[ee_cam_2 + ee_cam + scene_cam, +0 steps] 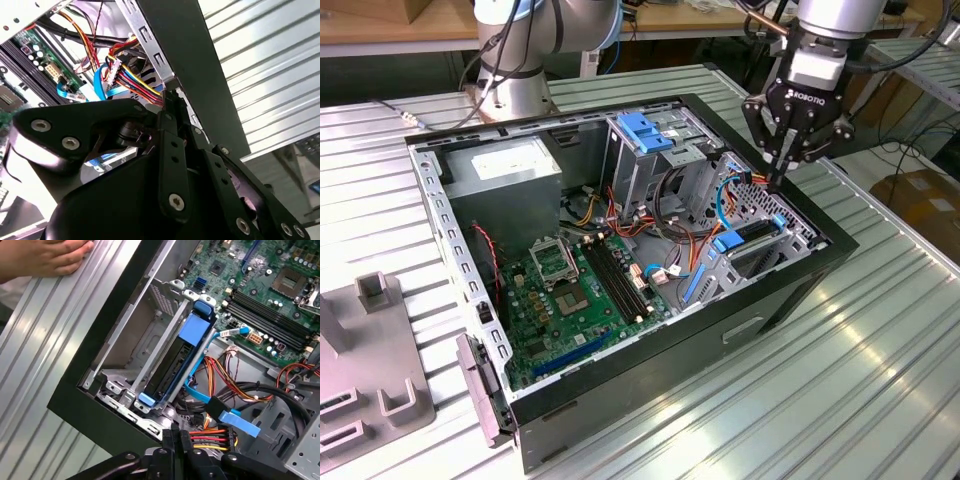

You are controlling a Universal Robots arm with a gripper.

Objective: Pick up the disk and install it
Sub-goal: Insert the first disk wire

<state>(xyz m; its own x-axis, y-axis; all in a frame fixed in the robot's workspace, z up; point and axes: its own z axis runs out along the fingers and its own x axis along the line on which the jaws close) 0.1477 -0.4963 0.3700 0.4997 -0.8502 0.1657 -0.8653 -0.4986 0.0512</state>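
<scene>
A ribbed silver metal table (880, 340) carries an open black desktop computer case (740, 330) with a green motherboard (575, 300) lying in its floor. Above the case's corner on the exterior view's right hangs the black gripper (778, 172), fingers drawn together on a bundle of coloured cables (210, 437). The disk (172, 367), a flat drive edged by a blue plastic bracket, sits on edge in its grey metal bay. A person's hand (42, 257) rests on the table.
</scene>
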